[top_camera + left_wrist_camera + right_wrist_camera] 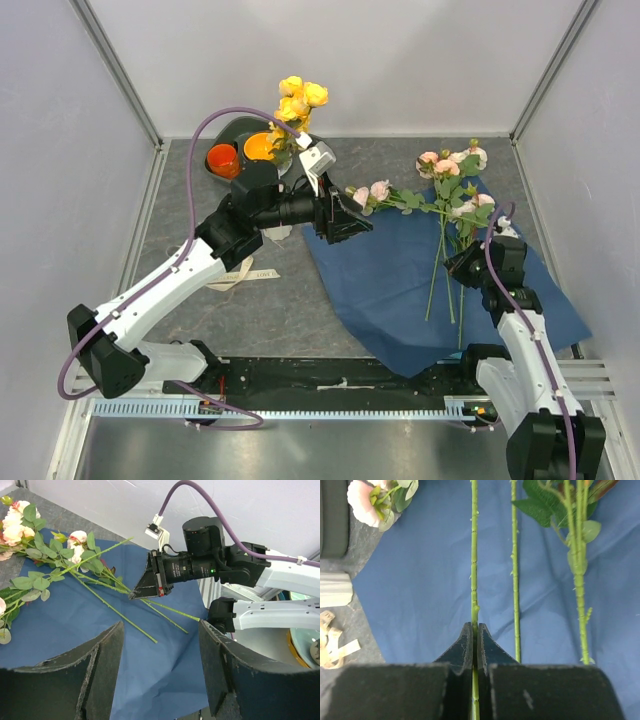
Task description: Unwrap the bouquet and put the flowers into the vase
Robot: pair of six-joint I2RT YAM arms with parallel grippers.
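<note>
The bouquet lies unwrapped: its blue paper [390,290] is spread flat with pink flowers [448,167] and their long green stems on it. My right gripper [468,263] is low over the paper, shut on one green stem [474,555] that runs straight ahead between its jaws. Yellow flowers [300,98] stand upright behind my left arm. The vase is mostly hidden by that arm; a white ribbed part of it [334,589] shows at the left edge of the right wrist view. My left gripper [355,213] hangs open above the paper's left edge, nothing between its fingers [107,650].
Two orange bowls [223,160] sit on a dark tray [238,130] at the back left. The cream ribbon [245,272] lies loose on the grey table left of the paper. White walls enclose the table on three sides.
</note>
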